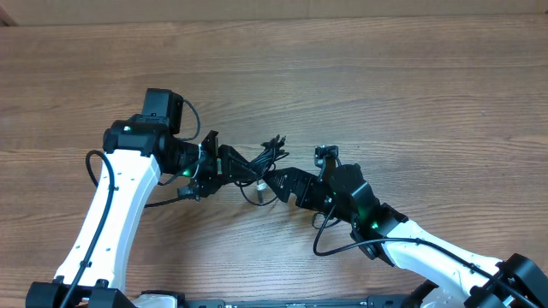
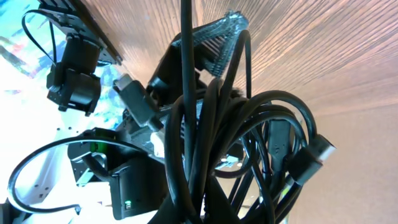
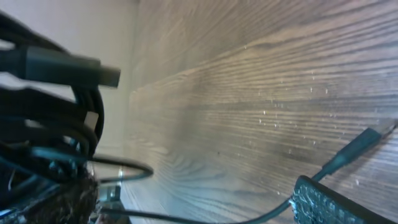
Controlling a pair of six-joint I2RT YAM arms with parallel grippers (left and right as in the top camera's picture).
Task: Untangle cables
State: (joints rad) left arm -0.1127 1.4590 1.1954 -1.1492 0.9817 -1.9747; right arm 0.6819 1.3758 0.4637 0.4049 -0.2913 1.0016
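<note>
**Cable knot gripped mid-table, much of it hard to read**

From overhead I see the left pincer [image 1: 227,162] clenched on the cables [image 1: 267,152], a dark knot near the middle of the table [image 1: 385,77]. The right pincer [image 1: 276,182] is spread wide just beside the knot, grasping nothing that I can see. The black cords merge with the black fingers there, so I cannot tell exactly where the grip bites, nor can I count the cords.

My left wrist view is filled with loops pressed close to the lens. That pincer's own fingers are mostly hidden behind them, and a plug [image 2: 314,155] pokes out on the right. The right wrist view is blurred. Cords crowd its left edge and are cut off there, and both finger pads show, at the bottom.
</note>
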